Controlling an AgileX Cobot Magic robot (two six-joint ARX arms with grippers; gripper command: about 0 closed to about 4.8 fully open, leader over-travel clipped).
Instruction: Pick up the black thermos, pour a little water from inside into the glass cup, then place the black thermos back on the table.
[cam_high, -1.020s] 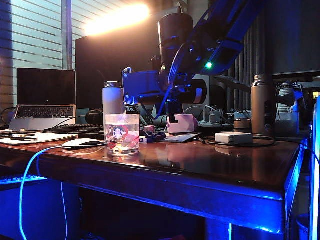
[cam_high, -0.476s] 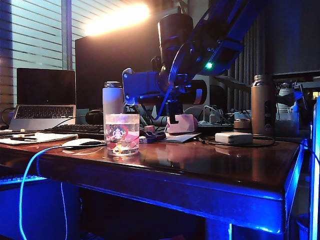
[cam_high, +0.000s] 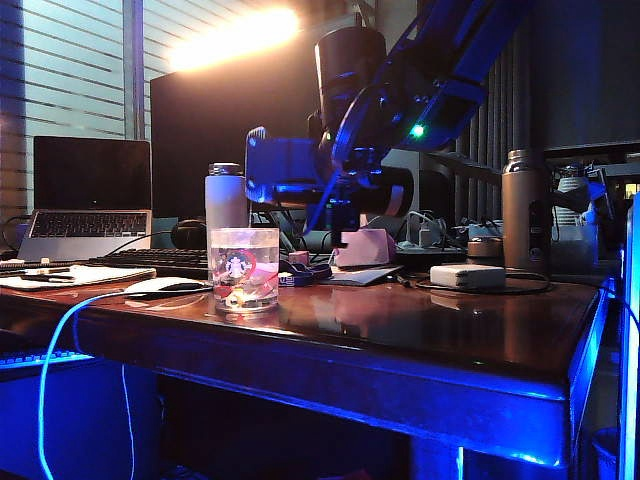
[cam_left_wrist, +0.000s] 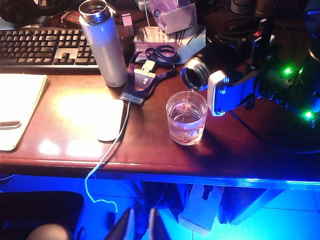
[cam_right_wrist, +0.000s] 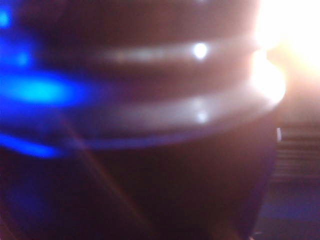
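The black thermos (cam_left_wrist: 216, 59) is held nearly level above the table (cam_high: 420, 330) in the right gripper (cam_left_wrist: 235, 85), jaws clamped round its body, w/ the metal rim (cam_left_wrist: 194, 76) just over the glass cup (cam_left_wrist: 186, 118); the cup already holds some water, so I judge pick-up done and the pour underway or nearly through, leaving only righting the thermos and setting it back down. The left wrist view shows mouth-over-cup alignment and the left gripper (cam_left_wrist: 139, 226) high off the table's front edge, fingers a bit apart and empty, while the exterior view hides the mouth behind the gripper and the right wrist view gives only a blurred dark close-up of the bottle.
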